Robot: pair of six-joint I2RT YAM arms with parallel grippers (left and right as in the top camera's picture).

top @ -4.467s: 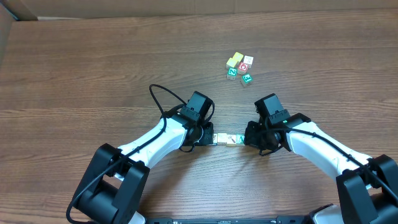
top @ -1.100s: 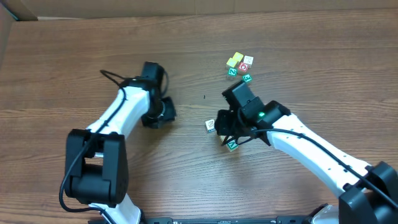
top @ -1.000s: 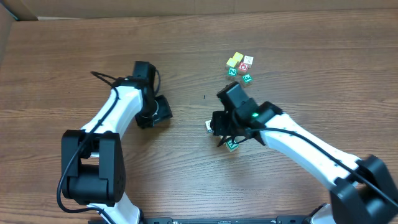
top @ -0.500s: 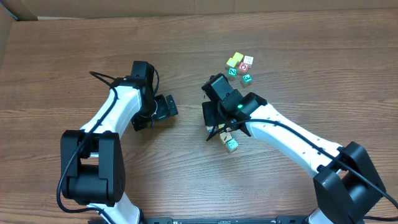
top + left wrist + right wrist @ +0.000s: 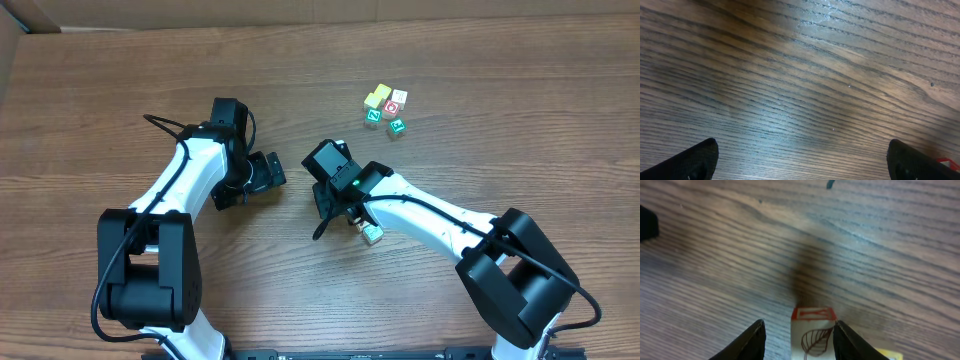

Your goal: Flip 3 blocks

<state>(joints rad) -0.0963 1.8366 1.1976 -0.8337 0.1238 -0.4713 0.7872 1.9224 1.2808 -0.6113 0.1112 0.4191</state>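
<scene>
The right end effector [image 5: 799,330] is hovering partly open over the wood-grain bench [image 5: 120,90]. Its black fingers are flanking a small wooden cube [image 5: 812,330] with a red-bordered top and a leaf drawing on its pale side, and the cube is touching one finger with a gap to the other. A yellow cube [image 5: 888,355] is peeking in just beside it and a pale cube with a greenish top [image 5: 372,234] is lying near that arm, any lettering too small to read, while the left end effector [image 5: 262,175] is hanging wide open over bare wood.
</scene>
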